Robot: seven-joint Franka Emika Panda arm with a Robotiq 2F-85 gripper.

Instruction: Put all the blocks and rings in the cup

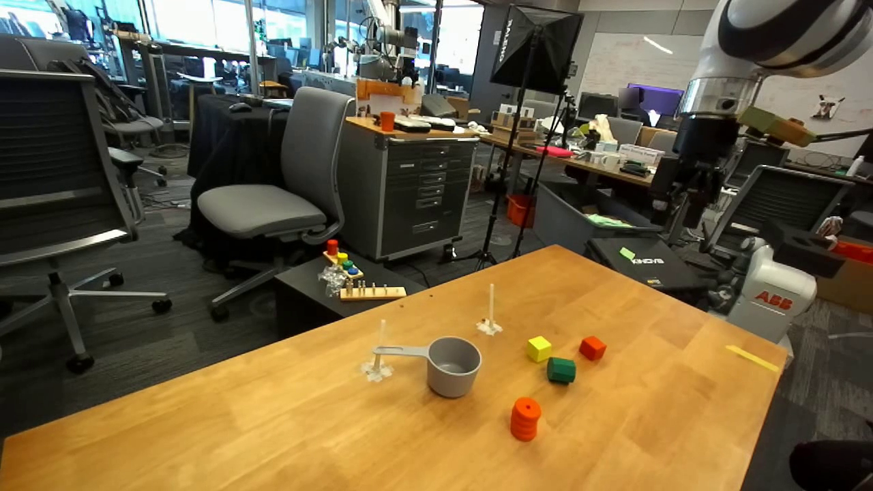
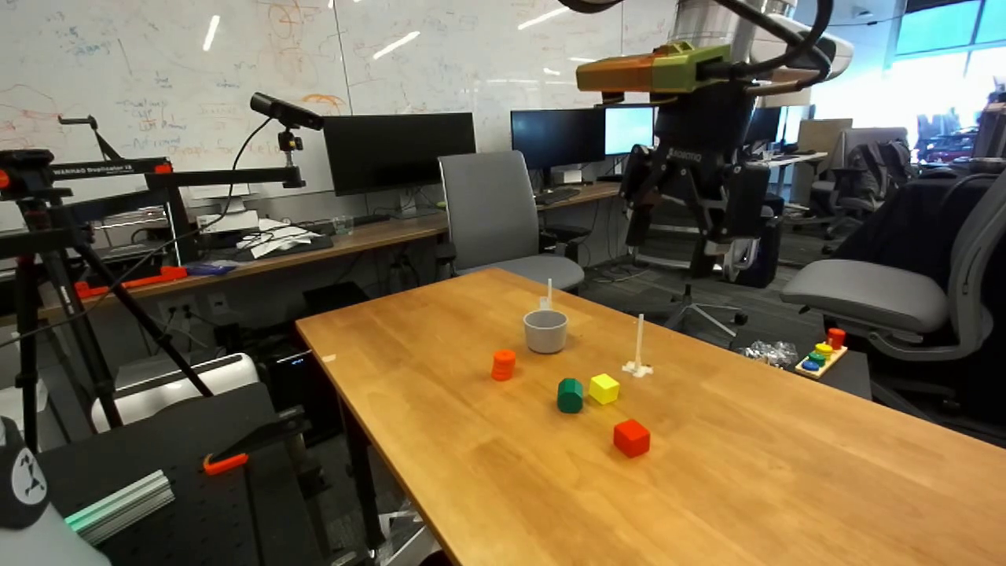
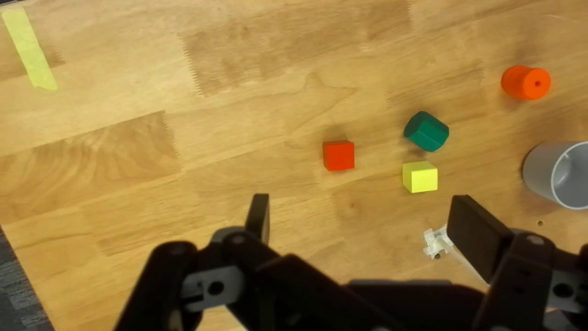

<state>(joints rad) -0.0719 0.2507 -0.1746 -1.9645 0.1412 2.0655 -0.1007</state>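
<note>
The grey cup (image 1: 451, 372) stands upright on the table, its handle pointing toward a thin peg; it also shows in an exterior view (image 2: 545, 332) and at the right edge of the wrist view (image 3: 544, 172). A stack of orange rings (image 1: 525, 419) (image 3: 526, 82) stands near it. A green block (image 1: 561, 370) (image 3: 427, 132), a yellow block (image 1: 539, 349) (image 3: 420, 177) and a red block (image 1: 593, 348) (image 3: 339, 156) lie apart on the table. My gripper (image 3: 360, 202) is open and empty, high above the table, as an exterior view (image 2: 688, 236) also shows.
Two thin upright pegs are taped to the table, one by the cup handle (image 1: 382, 341) and one behind the yellow block (image 1: 491, 307). A yellow tape strip (image 1: 752, 358) lies near the table edge. A low side table holds wooden toys (image 1: 372, 293).
</note>
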